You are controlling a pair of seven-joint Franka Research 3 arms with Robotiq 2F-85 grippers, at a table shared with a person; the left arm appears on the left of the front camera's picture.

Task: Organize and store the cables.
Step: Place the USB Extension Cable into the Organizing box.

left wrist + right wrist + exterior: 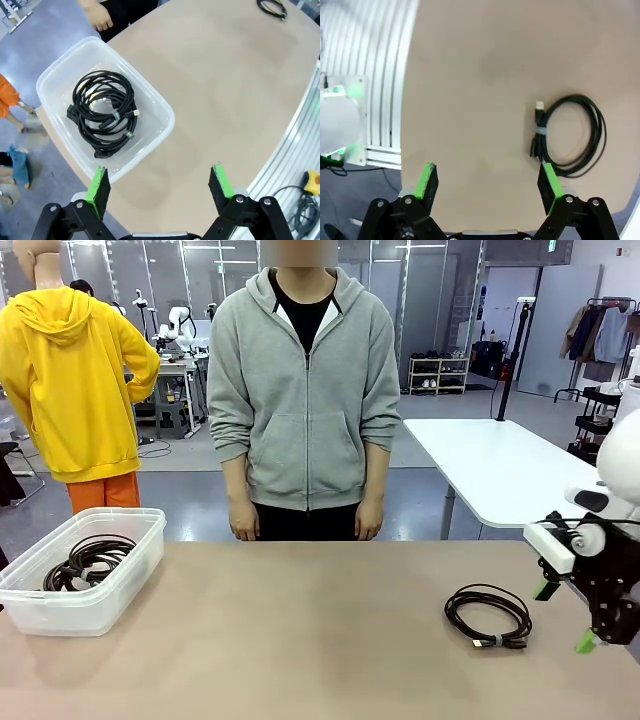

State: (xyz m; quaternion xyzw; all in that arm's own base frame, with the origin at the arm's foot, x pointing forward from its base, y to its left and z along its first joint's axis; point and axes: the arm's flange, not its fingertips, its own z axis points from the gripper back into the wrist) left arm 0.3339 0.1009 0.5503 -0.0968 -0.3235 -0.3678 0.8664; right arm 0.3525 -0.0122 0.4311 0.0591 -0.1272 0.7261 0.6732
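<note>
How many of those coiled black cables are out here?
At least 2: one loose coil on the table near the right arm, and a tangle in the clear bin, possibly several cables wound together.

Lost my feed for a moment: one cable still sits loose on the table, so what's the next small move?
Probably lower the open right gripper onto the coiled cable beside it; the other cables already lie in the bin.

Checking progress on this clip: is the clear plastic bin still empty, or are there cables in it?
Not empty. The clear plastic bin holds coiled black cables; one more coiled cable lies on the table.
</note>
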